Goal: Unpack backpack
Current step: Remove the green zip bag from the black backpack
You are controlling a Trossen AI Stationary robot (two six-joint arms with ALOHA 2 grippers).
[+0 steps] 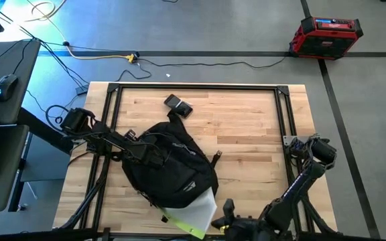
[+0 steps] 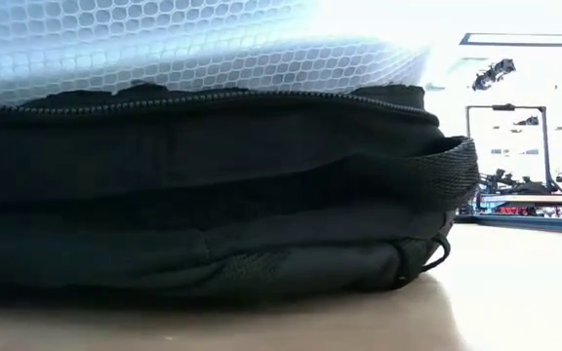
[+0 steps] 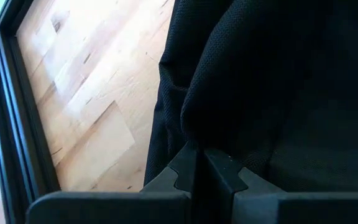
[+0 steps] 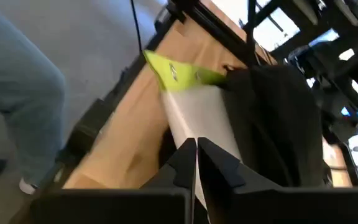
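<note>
The black backpack lies flat on the wooden table, left of centre, and fills the low view. A translucent pouch with neon-yellow trim sticks out of its near end; its mesh shows above the backpack. My left gripper sits on the backpack's left upper side, shut on its fabric. My right gripper is at the table's near edge, beside the pouch's right edge, shut on the pouch. My left gripper pinches a raised fold of the backpack's black fabric between its two fingers, coming from the table's left and slanting down. The backpack rests on the table. My right gripper pinches the pouch's pale edge between its shut fingers, slanting down from the table's right. The yellow-trimmed end lies over the table's near edge, and the backpack covers the other end.
A small black object lies on the table beyond the backpack, and a strap end to its right. A black frame borders the table. A person's leg stands by the near edge. A red case sits on the floor.
</note>
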